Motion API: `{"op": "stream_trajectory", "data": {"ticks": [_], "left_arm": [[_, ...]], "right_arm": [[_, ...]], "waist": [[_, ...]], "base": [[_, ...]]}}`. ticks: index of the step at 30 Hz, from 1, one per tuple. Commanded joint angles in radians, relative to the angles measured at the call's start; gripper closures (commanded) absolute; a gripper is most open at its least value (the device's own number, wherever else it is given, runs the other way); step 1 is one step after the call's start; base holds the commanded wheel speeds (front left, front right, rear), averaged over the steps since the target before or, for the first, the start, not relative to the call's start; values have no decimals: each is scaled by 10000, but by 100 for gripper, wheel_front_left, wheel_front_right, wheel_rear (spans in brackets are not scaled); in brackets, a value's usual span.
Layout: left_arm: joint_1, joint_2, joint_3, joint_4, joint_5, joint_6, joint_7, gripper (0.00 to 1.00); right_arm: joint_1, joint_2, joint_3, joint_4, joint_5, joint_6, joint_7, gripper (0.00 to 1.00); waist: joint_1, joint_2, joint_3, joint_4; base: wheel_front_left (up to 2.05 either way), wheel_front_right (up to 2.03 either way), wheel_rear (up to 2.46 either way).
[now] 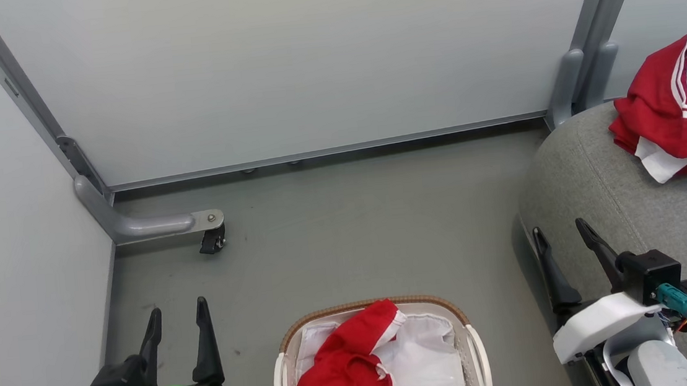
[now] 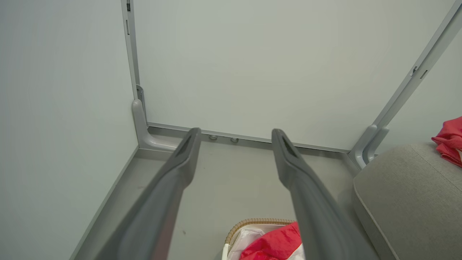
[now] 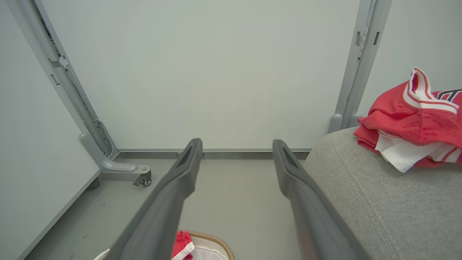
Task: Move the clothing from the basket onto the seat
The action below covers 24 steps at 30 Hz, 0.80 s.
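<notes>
While one red garment [image 1: 349, 366] lies in the basket [image 1: 353, 308] on the near floor [image 1: 353, 235], a second garment [image 1: 672, 108] rests on the seat [image 1: 632, 217] at right; left hand [image 1: 178, 306] and right hand [image 1: 558, 227] hang empty, fingers apart

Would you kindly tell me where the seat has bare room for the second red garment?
The seat is bare grey fabric from its rounded edge, beside the open right gripper, up to the red garment lying at its far end; that end is crowded. The floor between basket and wall is bare too.
</notes>
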Motion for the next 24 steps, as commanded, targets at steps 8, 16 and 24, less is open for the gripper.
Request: {"op": "stream_trajectory", "data": {"ticks": [8, 16, 24], "left_arm": [[-134, 24, -27, 2, 68, -37, 6, 0], [-266, 24, -149, 44, 179, -102, 6, 0], [-1334, 42, -817, 377, 1075, -334, 7, 0]], "right_arm": [[-103, -42, -9, -14, 51, -14, -6, 0], [-119, -42, -35, -72, 38, -14, -6, 0], [-514, -45, -277, -414, -209, -14, -4, 0]], "waist": [[1, 0, 13, -34], [1, 0, 109, -58], [1, 0, 824, -244]], "base": [[0, 0, 0], [0, 0, 0], [0, 0, 0]]}}
